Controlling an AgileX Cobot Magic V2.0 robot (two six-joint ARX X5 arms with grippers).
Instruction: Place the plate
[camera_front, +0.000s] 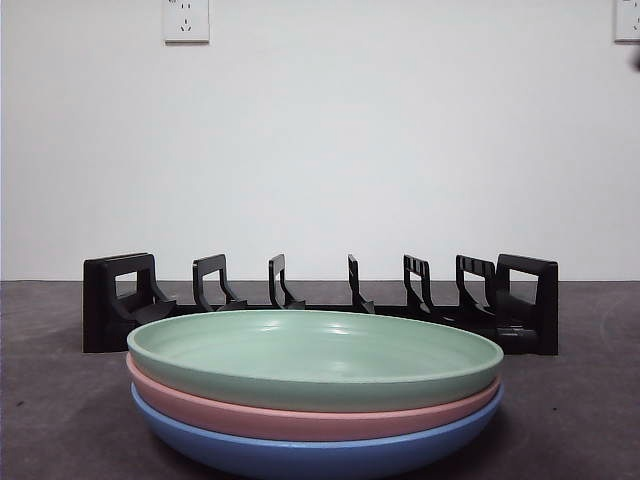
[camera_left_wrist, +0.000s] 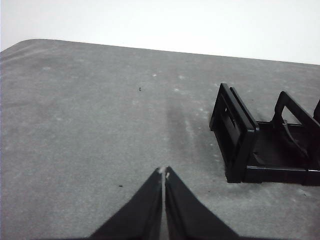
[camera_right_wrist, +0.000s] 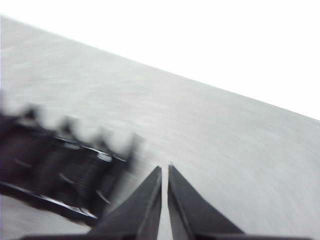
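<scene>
A green plate (camera_front: 315, 352) tops a stack, over a pink plate (camera_front: 300, 418) and a blue plate (camera_front: 320, 455), near the front of the table in the front view. Behind the stack stands a black slotted dish rack (camera_front: 320, 300), with nothing in its slots. My left gripper (camera_left_wrist: 164, 172) is shut and holds nothing, hovering over bare table beside one end of the rack (camera_left_wrist: 250, 145). My right gripper (camera_right_wrist: 165, 171) is shut too, above the table near the rack's other end (camera_right_wrist: 60, 170), which is blurred. A dark tip (camera_front: 635, 58) shows at the front view's upper right edge.
The grey table (camera_left_wrist: 90, 110) stretches wide beside the rack. A white wall with two power sockets (camera_front: 186, 20) stands behind it.
</scene>
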